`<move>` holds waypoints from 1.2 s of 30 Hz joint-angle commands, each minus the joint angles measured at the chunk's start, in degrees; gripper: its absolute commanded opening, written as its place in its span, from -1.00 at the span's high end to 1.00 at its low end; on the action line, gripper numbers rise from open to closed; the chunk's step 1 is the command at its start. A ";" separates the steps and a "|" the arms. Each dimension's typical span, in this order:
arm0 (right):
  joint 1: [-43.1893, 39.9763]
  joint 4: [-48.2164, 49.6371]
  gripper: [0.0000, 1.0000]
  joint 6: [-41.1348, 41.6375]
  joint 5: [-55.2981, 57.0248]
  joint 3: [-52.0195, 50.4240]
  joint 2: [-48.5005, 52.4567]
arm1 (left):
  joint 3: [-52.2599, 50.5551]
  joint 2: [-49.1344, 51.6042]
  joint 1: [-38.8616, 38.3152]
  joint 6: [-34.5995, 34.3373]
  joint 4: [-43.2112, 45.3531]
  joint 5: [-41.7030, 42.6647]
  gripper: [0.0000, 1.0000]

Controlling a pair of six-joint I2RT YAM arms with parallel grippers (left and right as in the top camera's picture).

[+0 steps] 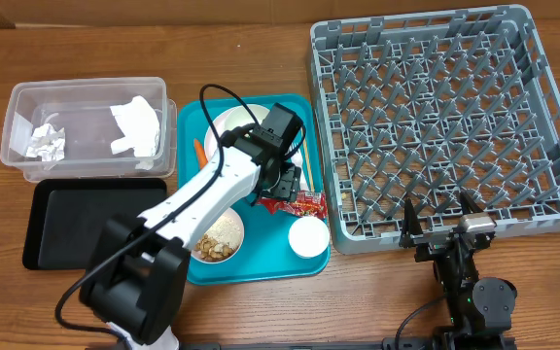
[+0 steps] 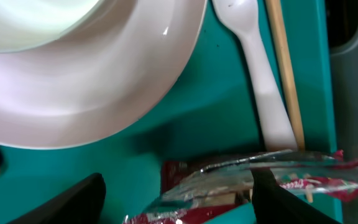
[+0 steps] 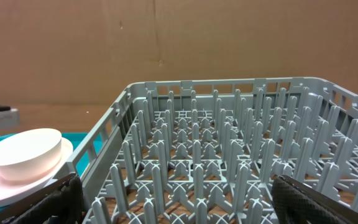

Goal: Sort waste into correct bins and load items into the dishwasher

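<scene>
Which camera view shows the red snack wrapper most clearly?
The left wrist view: the red snack wrapper fills the lower frame, close and large. Overhead shows it small, partly hidden by the left arm. The right wrist view does not show it.

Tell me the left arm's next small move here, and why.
Probably lower slightly and close the left gripper on the red wrapper. Its open fingers sit on either side of the wrapper's crumpled middle, which lies on the teal tray just below the fork and is not yet gripped.
</scene>
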 commanded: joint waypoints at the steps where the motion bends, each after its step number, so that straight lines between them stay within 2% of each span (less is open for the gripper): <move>1: -0.15 0.26 -1.00 -0.22 0.33 -0.61 -0.28 | 0.55 1.92 -0.48 -0.59 0.92 -0.72 -0.56; 27: -0.15 0.26 -1.00 -0.22 0.33 -0.61 -0.28 | -2.16 2.91 -4.04 -0.57 1.64 0.24 -0.55; 36: -0.15 0.26 -1.00 -0.22 0.33 -0.61 -0.28 | -2.16 2.91 -4.04 -0.57 1.92 0.24 -0.36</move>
